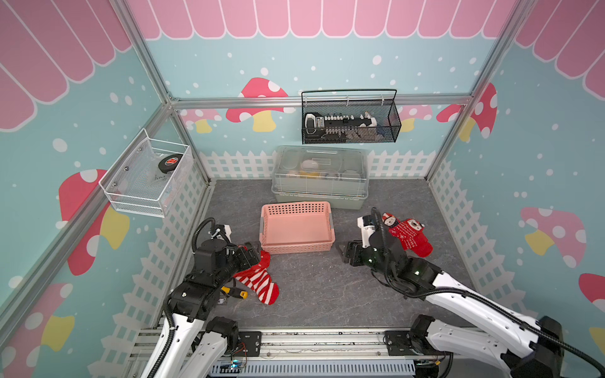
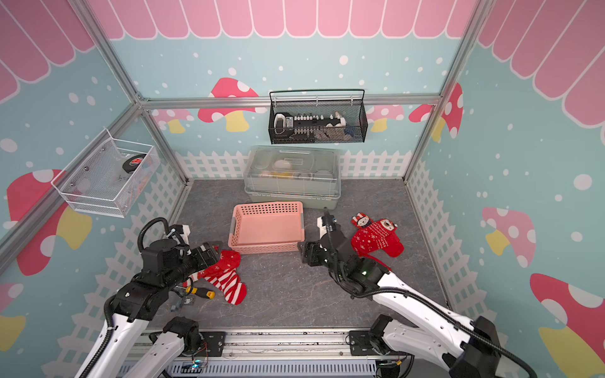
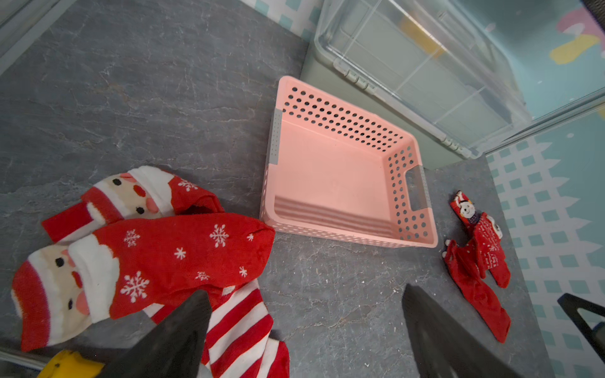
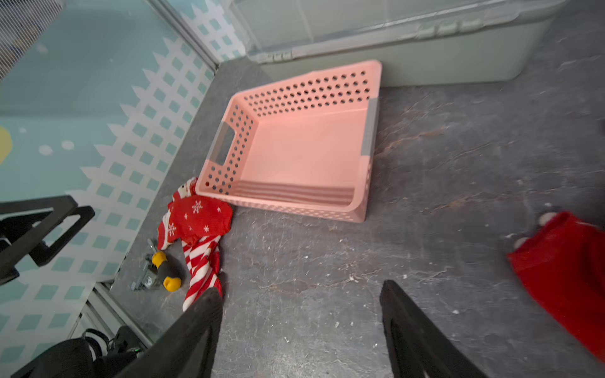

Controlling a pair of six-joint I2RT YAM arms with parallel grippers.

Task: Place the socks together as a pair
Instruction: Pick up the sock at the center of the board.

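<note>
Lying beside pink basket (image 3: 327,230): Santa-faced socks (image 3: 183,252)

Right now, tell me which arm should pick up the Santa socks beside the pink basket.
Left. The left end effector, open, sits right at the Santa socks; the right end effector is beyond the basket, nearer the snowman and bear socks.

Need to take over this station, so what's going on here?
It's a sock-pairing job. The left gripper is open beside two overlapping Santa socks with striped feet, holding nothing. The right gripper is also open and empty, over bare table near a heap of red socks with snowman and bear faces. The pink basket between the two groups is empty.
</note>
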